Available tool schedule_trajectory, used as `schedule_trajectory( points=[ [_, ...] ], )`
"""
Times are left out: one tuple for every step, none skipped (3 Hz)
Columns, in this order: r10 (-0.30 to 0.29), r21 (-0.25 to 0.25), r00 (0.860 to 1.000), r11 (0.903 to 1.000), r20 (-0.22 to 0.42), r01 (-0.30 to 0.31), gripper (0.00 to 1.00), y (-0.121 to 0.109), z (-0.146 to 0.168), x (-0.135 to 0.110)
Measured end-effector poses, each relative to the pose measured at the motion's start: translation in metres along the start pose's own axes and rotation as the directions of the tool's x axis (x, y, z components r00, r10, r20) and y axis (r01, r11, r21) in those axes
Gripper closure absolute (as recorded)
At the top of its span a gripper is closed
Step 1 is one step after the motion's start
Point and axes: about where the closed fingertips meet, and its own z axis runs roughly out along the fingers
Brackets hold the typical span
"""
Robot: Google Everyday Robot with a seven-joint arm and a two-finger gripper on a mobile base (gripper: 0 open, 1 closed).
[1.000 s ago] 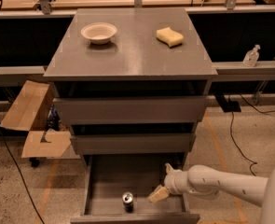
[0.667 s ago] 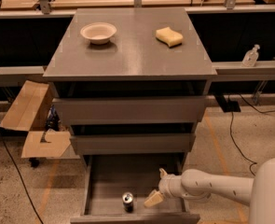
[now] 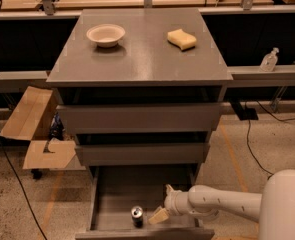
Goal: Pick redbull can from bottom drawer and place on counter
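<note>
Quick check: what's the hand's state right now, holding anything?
Hand: open, holding nothing, low inside the bottom drawer, just right of the redbull can.

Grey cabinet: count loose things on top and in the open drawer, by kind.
Round white bowl, grey counter: 1
Yellow sponge, counter: 1
Slim silver-topped redbull can, bottom drawer: 1
Total: 3
The gripper is in the drawer, beside the can.

Arm: showing smooth white, rounded segments.
Body shell: looking white and domed.
Gripper: showing pale tan, sitting inside bottom drawer.
</note>
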Motion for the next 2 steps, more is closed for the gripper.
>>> schedule_trajectory(
  points=[
    [0.006,-0.008,1.0,0.9999,-0.006,-0.006,0.0,0.003,0.015,0.001],
    [-0.016,-0.023,1.0,0.9996,0.002,0.016,0.0,0.009,0.04,-0.005]
  ],
)
